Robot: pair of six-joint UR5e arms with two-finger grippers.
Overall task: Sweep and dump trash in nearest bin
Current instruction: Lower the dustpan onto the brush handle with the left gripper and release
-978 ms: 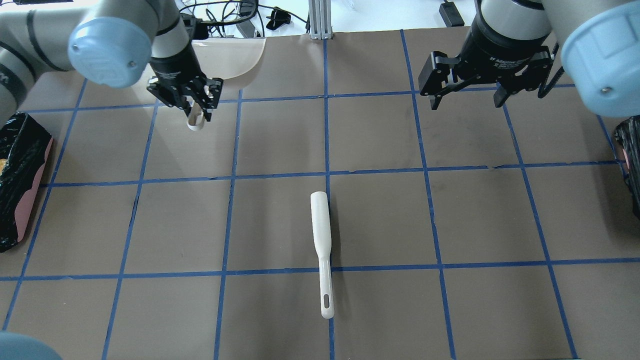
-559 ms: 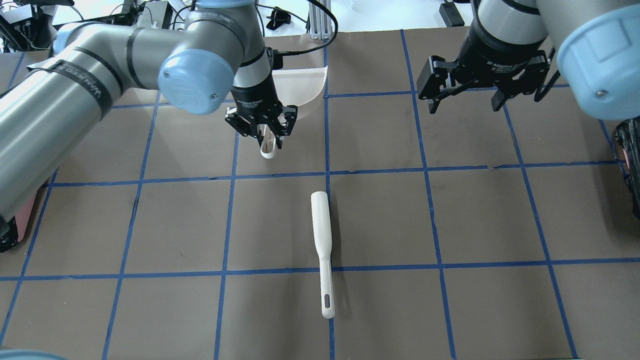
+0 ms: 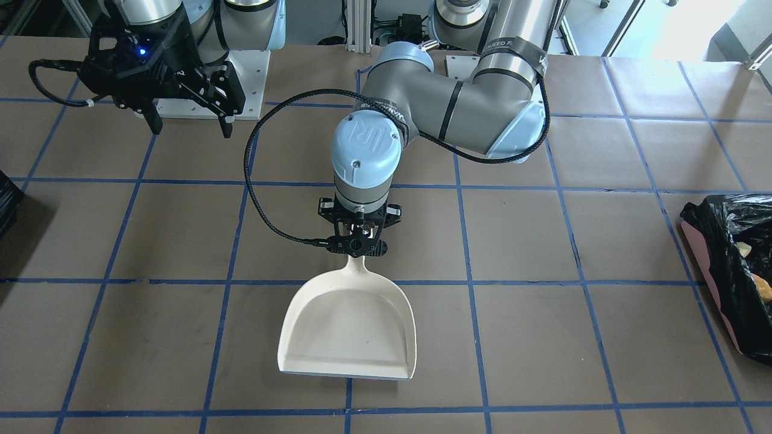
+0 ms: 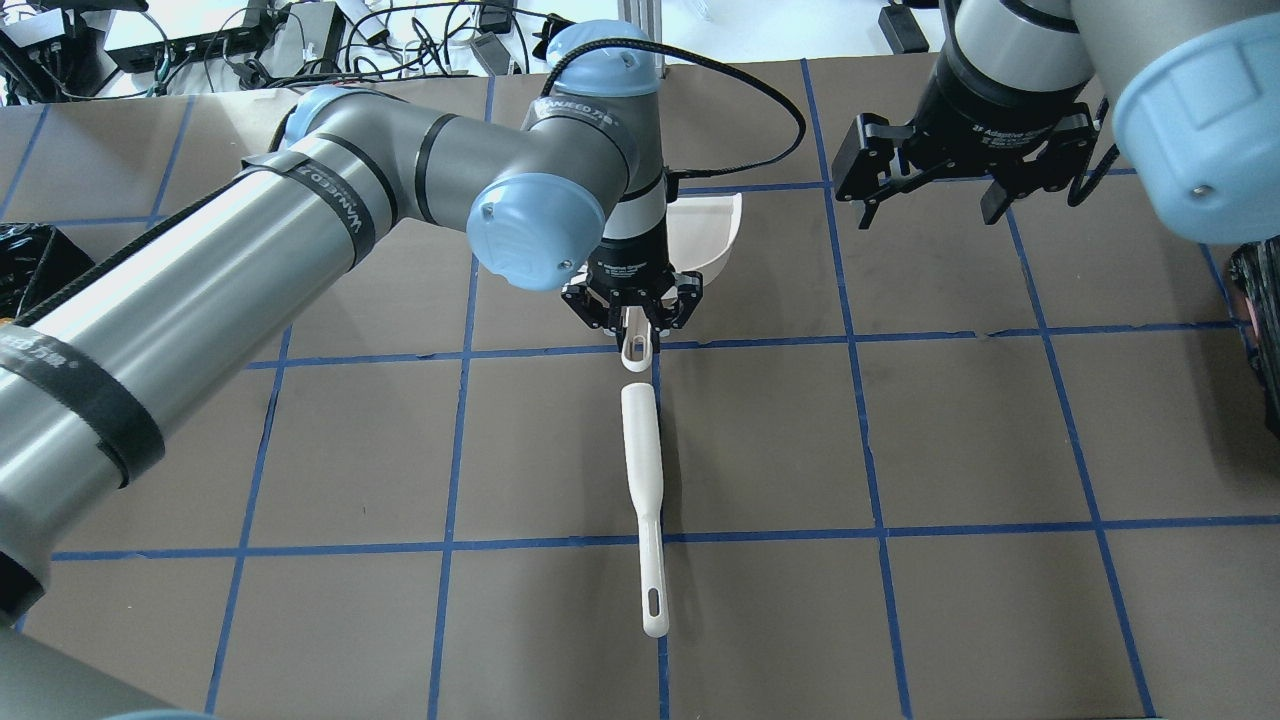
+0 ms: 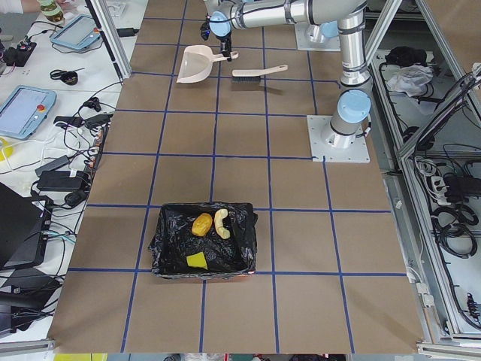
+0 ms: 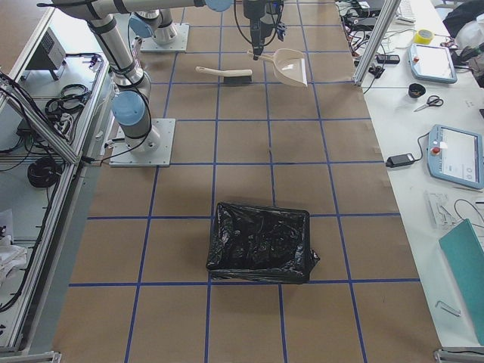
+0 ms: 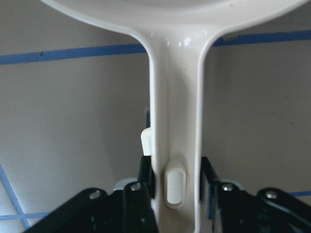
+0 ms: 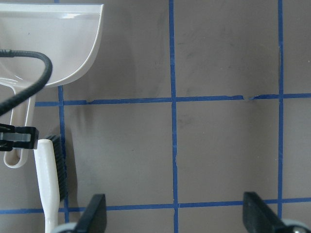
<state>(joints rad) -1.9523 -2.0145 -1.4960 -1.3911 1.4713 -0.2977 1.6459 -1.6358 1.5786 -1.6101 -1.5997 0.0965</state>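
Observation:
My left gripper (image 4: 633, 320) is shut on the handle of the cream dustpan (image 3: 347, 325), which sits empty at mid-table; the handle (image 7: 175, 121) shows clamped between the fingers in the left wrist view. The trash lies inside the pink-sided, black-bagged bin (image 5: 161, 244): an orange-brown lump (image 5: 201, 224), a tan curved bit (image 5: 222, 223) and a yellow wedge (image 5: 197, 260). This bin shows at the right edge of the front view (image 3: 702, 265). My right gripper (image 4: 930, 200) is open and empty above the table's far right.
A white brush (image 4: 645, 470) lies on the table, its head just below the dustpan handle's end. A second black-bagged bin (image 6: 261, 242) stands at the table's right end. Cables and equipment lie beyond the far table edge.
My left arm has carried the dustpan rightward from the far left to the middle, just behind the brush head. The right gripper has hardly moved.

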